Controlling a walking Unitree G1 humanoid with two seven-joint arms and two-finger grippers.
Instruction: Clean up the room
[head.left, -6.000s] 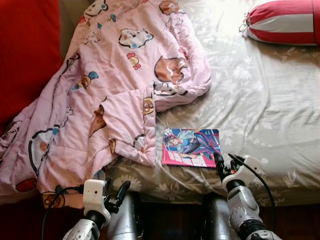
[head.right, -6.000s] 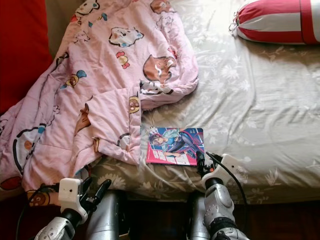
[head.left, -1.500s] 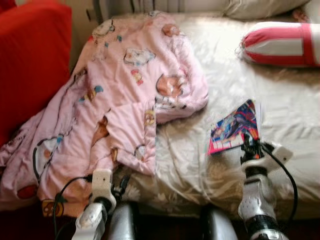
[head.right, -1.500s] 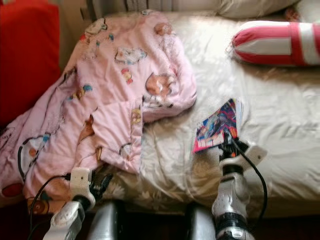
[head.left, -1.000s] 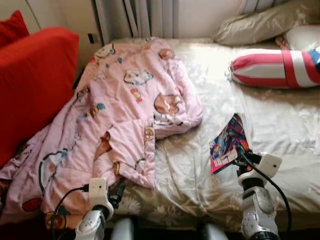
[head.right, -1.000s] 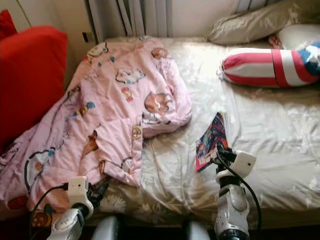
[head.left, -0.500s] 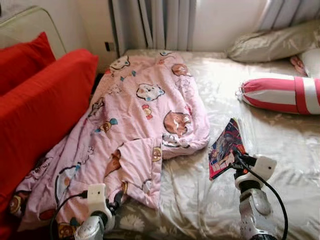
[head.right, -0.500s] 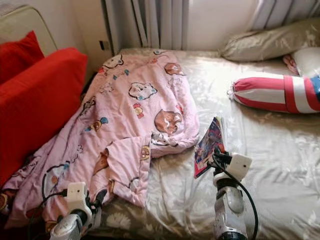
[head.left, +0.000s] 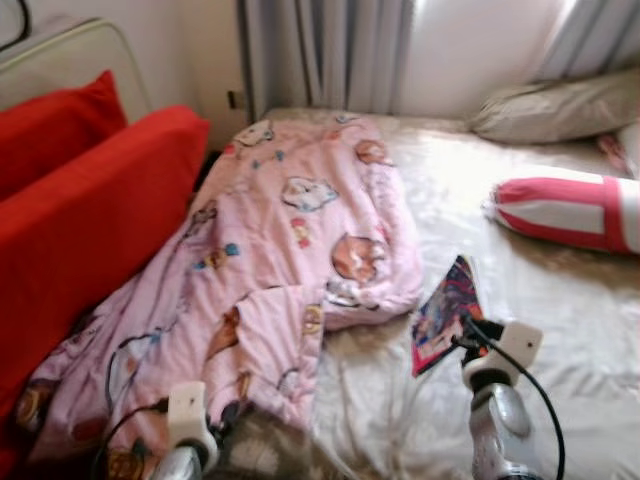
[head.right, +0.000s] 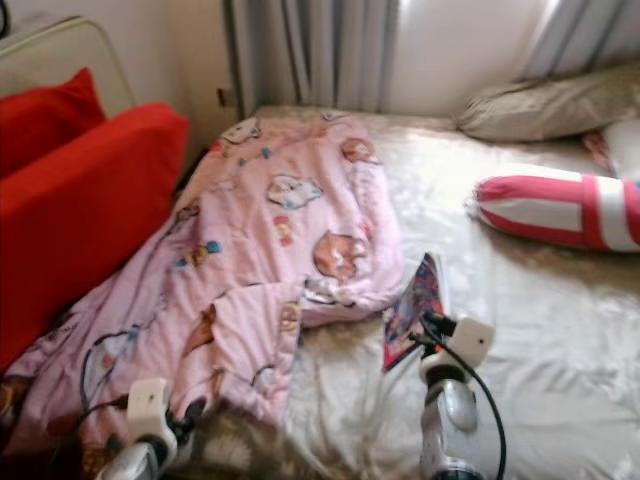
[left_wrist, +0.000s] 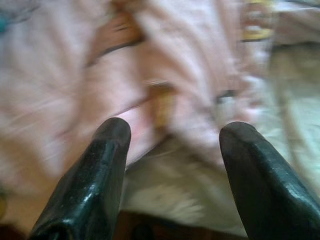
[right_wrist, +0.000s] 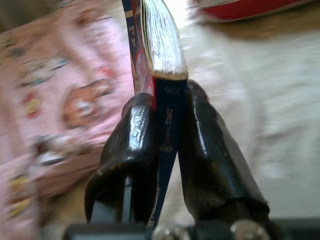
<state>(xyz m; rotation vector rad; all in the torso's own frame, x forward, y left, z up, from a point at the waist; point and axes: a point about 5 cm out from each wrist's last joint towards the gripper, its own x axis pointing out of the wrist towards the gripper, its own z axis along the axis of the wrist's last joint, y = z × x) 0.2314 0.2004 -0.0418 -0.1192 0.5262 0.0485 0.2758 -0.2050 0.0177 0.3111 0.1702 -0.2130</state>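
My right gripper (head.left: 462, 327) is shut on a colourful comic book (head.left: 444, 312), held upright on its edge above the bed; the right wrist view shows both black fingers (right_wrist: 135, 145) clamped on the book's spine (right_wrist: 165, 125). A pink cartoon-print quilt (head.left: 270, 270) lies crumpled over the left half of the bed. My left gripper (left_wrist: 172, 150) stands open with nothing between its fingers, low at the bed's near edge over the quilt's hem (head.left: 190, 425).
The bed has a beige floral sheet (head.left: 560, 290). A red-and-white striped bolster (head.left: 565, 210) and a beige pillow (head.left: 555, 105) lie at the back right. A red sofa (head.left: 70, 220) stands to the left. Grey curtains (head.left: 330, 50) hang behind the bed.
The camera has risen and tilted up, showing more curtain and wall. The book, flat on the sheet six seconds ago, is lifted upright in my right gripper and stays gripped.
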